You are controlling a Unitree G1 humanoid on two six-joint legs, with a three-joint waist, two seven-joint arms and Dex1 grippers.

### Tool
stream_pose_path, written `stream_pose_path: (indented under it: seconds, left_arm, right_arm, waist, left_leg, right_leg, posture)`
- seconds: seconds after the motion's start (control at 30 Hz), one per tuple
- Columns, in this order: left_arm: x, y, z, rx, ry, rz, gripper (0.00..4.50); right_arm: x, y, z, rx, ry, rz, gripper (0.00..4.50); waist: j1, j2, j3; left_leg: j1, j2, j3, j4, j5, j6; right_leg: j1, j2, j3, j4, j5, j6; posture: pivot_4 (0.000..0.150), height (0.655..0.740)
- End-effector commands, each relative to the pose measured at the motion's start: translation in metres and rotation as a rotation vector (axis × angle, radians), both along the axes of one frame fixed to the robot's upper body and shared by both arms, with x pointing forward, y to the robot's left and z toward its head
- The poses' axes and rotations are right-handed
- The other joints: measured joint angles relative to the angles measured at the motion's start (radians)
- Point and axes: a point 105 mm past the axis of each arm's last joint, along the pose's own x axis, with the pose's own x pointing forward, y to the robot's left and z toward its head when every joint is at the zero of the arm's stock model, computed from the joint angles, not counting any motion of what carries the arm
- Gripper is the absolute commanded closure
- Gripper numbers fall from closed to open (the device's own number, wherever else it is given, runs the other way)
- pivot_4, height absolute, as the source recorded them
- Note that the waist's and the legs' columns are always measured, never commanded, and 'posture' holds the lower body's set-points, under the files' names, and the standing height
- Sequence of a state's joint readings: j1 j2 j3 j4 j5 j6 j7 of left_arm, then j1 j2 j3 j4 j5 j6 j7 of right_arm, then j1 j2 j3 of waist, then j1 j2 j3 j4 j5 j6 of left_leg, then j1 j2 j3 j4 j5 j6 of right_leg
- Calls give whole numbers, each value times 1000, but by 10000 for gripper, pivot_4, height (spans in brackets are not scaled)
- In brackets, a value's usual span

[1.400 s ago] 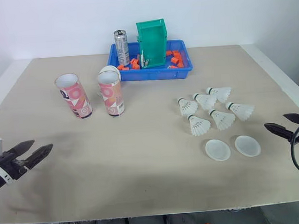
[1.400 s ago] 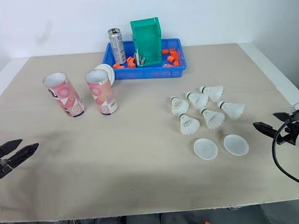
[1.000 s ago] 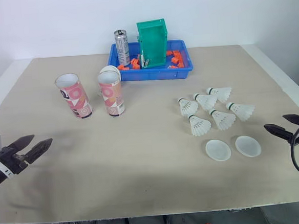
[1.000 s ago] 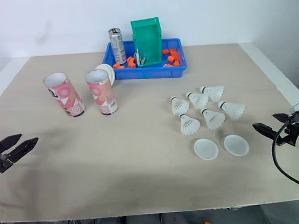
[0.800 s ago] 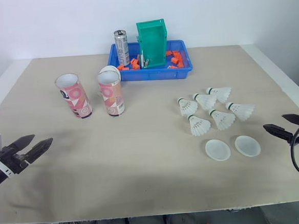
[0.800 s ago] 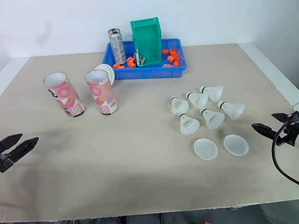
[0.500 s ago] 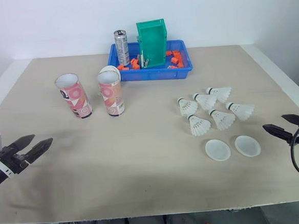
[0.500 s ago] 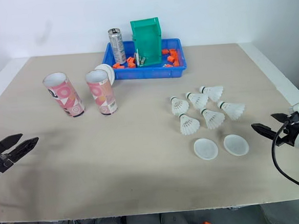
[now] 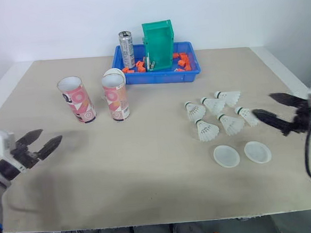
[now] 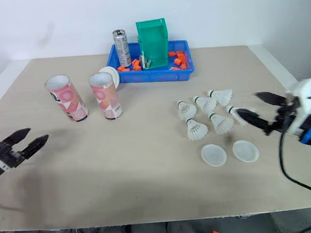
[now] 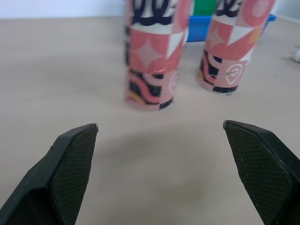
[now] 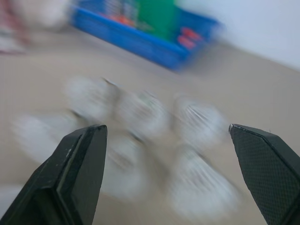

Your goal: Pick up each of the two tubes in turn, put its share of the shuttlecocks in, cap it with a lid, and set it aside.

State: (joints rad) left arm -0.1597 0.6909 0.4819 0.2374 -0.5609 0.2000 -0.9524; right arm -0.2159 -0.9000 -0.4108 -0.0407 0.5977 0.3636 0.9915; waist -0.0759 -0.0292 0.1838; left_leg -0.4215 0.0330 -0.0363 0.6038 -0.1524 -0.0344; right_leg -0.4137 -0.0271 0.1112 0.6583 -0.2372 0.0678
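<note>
Tubes: left tube and right tube, pink patterned, upright with open mouths, side by side but not touching, upper left of the frame on the tabletop.
Contents due: six shuttlecocks in a loose cluster right of centre, none in a tube.
Caps: two white lids, flat, just below the cluster.
Unidentified: white round rim half hidden behind the right tube. It is possibly a cup or a spare lid, but I cannot tell.
Left arm: left pincer spread wide and empty at lower left, well apart from the tubes. Its wrist view has the left tube ahead, between the fingers.
Right arm: right pincer spread and empty at the right, tips just beside the nearest shuttlecock.
Step in hand (judged): first tube pickup. Nothing is filled or capped.
Handling advice: come in level and close around mid-body with light pressure, as the thin wall likely dents. Keep the mouth up and stay clear of the neighbouring tube.
Background: blue tray at top centre, holding a green bin, a can and orange pieces.
</note>
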Motion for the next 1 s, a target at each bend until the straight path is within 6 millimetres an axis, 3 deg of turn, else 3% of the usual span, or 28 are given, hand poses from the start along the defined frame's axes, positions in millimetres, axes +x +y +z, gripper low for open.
stream_pose_path:
  seconds: [0.03, 0.17, 0.27, 0.4, 0.53, 1.0]
  left_arm:
    - [14, -11, 7, 81, -74, -35, 0]
    - [34, -15, 4, 72, -95, -21, 0]
    - [47, -13, 1, 45, -98, 11, 0]
    - [59, -15, -5, 18, -96, 29, 0]
    - [72, -25, -9, 19, -89, 15, 0]
    - [113, -44, 5, 150, -111, 62, 0]
  right_arm:
    - [-11, 64, 5, -47, -32, 197, 380]
    - [-22, 122, -3, -5, -28, 360, 380]
    - [-26, 141, -13, -7, -21, 400, 380]
    - [-23, 148, -22, -9, -18, 377, 380]
    - [-27, 156, -18, 15, -38, 388, 380]
    - [-46, 174, -9, 90, -71, 385, 380]
  waist:
    - [2, -1, -1]
    - [3, -2, -1]
    - [5, -2, -1]
    - [7, -3, -2]
    - [8, -3, -2]
    - [20, -4, -2]
  left_leg:
    - [0, 0, 0, 0, 0, 0]
    - [-2, 0, 0, 1, 0, 0]
    - [-2, 0, -3, 0, 0, 0]
    - [-3, 0, -3, 1, 0, 0]
    - [-3, 0, -4, 1, 0, 0]
    - [-5, 0, -8, 1, 0, 0]
  right_leg:
    - [0, 0, 0, 0, 0, 0]
    - [0, 0, 0, -1, 0, 0]
    - [0, 2, -1, -1, 1, 1]
    - [0, 1, -1, -1, 2, 3]
    - [0, 2, -1, -1, 4, 6]
    - [0, 3, -5, -1, 4, 6]
  posture:
    - [1500, 7362]
    - [1500, 7362]
    - [1500, 7362]
    - [1500, 7362]
    - [1500, 7362]
    - [1500, 7362]
